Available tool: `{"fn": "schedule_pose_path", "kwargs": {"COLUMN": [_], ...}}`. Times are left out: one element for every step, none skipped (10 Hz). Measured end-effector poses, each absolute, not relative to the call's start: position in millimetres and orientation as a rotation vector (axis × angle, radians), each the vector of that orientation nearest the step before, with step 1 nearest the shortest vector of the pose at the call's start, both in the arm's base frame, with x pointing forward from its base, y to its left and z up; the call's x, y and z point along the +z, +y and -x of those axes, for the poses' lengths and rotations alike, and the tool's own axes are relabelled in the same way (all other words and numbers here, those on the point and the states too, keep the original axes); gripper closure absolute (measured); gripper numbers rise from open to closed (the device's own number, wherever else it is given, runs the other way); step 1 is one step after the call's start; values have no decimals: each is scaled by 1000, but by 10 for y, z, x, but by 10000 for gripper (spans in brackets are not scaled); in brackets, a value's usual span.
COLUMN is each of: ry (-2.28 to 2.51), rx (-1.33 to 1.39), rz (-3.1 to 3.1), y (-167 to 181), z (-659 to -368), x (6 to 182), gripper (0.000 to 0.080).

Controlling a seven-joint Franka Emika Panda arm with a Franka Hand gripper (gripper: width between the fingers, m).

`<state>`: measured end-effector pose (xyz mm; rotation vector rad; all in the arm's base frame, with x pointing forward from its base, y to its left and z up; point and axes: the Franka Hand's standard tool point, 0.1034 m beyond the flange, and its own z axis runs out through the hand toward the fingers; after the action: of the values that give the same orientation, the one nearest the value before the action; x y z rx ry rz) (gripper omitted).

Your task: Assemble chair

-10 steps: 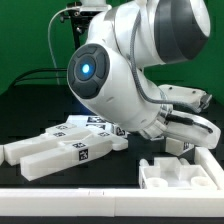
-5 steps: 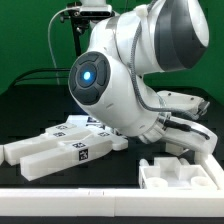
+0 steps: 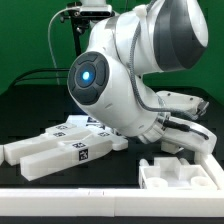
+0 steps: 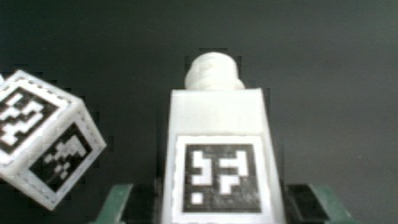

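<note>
Fingers [image 4: 121, 200] of my claw [image 4: 215, 203] stand on either side of a tagged white chair bar [image 4: 221, 125], close to it, though I cannot tell whether they grip.

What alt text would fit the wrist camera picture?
A white bar with a black-and-white square tag lies between the hand's two fingers, a rounded peg at its far end. A second tagged white block sits at an angle beside it.

White chair bars [image 3: 62, 155], black-and-white tags [image 4: 217, 172], black table [image 3: 22, 108], green backdrop [image 3: 25, 40], white arm [image 3: 135, 55]
</note>
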<state>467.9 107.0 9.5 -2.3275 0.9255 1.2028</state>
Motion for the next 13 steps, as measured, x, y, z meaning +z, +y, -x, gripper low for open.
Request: {"fn": "schedule_pose_path", "kwargs": {"ry": [926, 911, 860, 815, 811, 806, 822, 835, 832, 816, 758, 686, 674], "rx": [1201, 1155, 1151, 1075, 1000, 923, 805, 700, 627, 505, 415, 274, 165], "rz": [2335, 2359, 2363, 2417, 2486, 2581, 2623, 2659, 2680, 2713, 2748, 2792, 2818], "y": [1028, 1014, 946, 752, 659, 665, 701, 715, 720, 665, 623, 562, 540], "z": [-4831, -4962, -5025, -5120, -5148, -5120, -5151, -5180, -5223, -5375, -5567, -5771, -5900], "x": [307, 527, 775, 994, 1104, 1207, 1189, 1169, 1166, 1141, 1262, 1350, 1406], "gripper": [515, 515, 515, 515, 515, 515, 515, 515, 515, 515, 515, 515, 515]}}
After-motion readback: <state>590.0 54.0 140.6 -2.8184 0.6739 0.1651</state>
